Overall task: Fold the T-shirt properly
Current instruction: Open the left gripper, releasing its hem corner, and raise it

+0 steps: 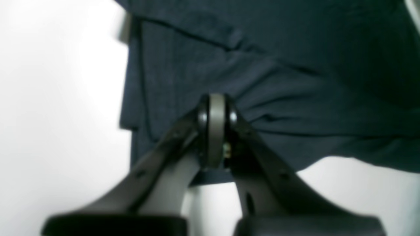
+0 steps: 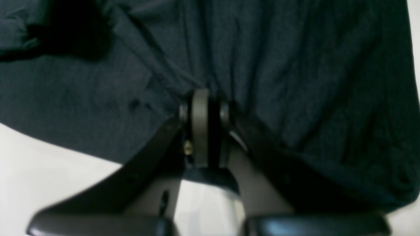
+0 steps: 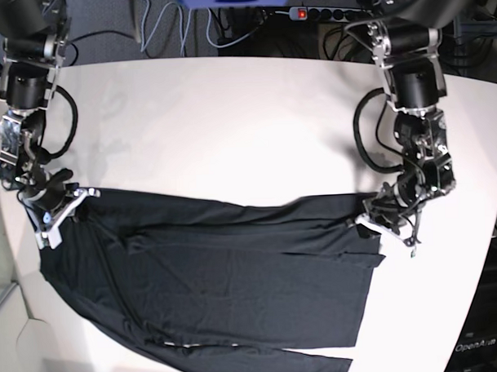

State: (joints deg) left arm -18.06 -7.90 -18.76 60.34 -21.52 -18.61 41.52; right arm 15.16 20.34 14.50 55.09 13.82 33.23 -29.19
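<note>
While bending low over the white table (image 3: 230,129), both grippers, left (image 3: 366,222) and right (image 3: 76,200), are pinching opposite ends of the plain black T-shirt (image 3: 235,276).

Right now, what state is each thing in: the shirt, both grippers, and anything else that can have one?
T-shirt: spread flat on the white table, wrinkled, not yet folded, pinched at both far corners.
Left gripper: shut on the T-shirt's edge, cloth bunched at its tips.
Right gripper: shut on the T-shirt's opposite edge.
Power strip: switch glowing red, at the table's far side.
</note>
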